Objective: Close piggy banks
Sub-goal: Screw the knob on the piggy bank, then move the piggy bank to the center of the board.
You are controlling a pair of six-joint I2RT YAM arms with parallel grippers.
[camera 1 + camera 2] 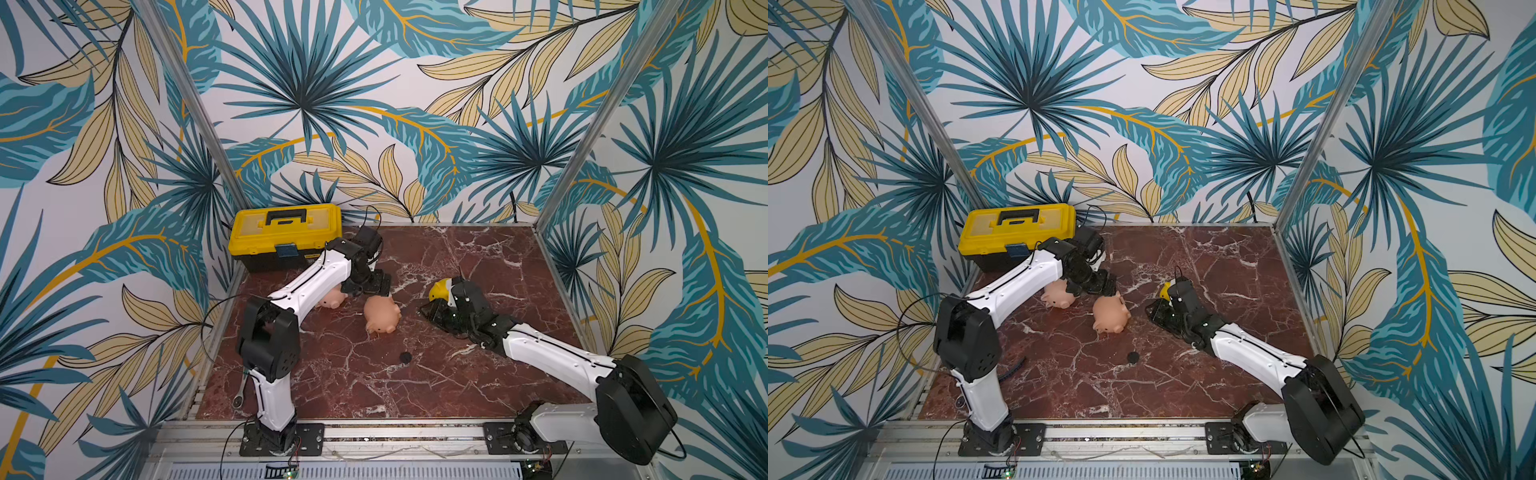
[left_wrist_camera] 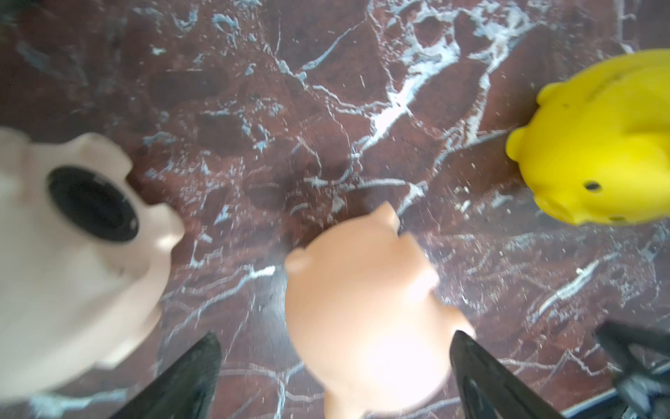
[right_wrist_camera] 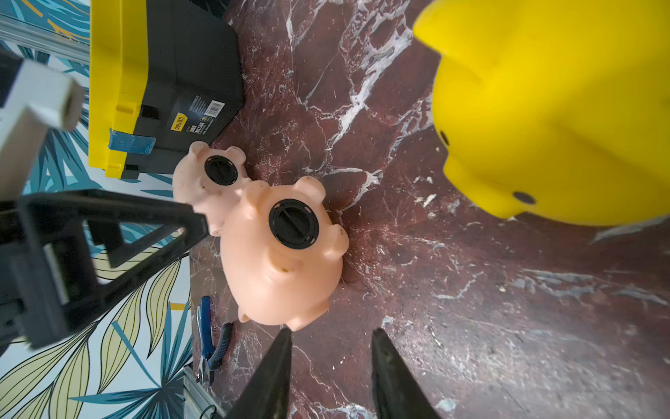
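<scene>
Three piggy banks lie on the marble table. A peach one (image 1: 382,316) rests on its side, and my left gripper (image 2: 336,335) stands open around its rump, one finger (image 2: 482,377) close against it. In the right wrist view a black plug sits in the belly of that peach bank (image 3: 286,254) and of the paler pink bank (image 3: 206,181) behind it. The pale one (image 1: 331,299) lies partly under my left arm. The yellow bank (image 1: 439,289) lies right beside my right gripper (image 3: 331,332), which is open and holds nothing. The yellow bank's belly is hidden.
A loose black plug disc (image 1: 404,356) lies on the table (image 1: 478,374) nearer the front, apart from everything. A yellow-and-black toolbox (image 1: 286,237) stands in the back left corner. A wrench (image 1: 241,392) and blue-handled pliers (image 3: 210,337) lie by the left edge.
</scene>
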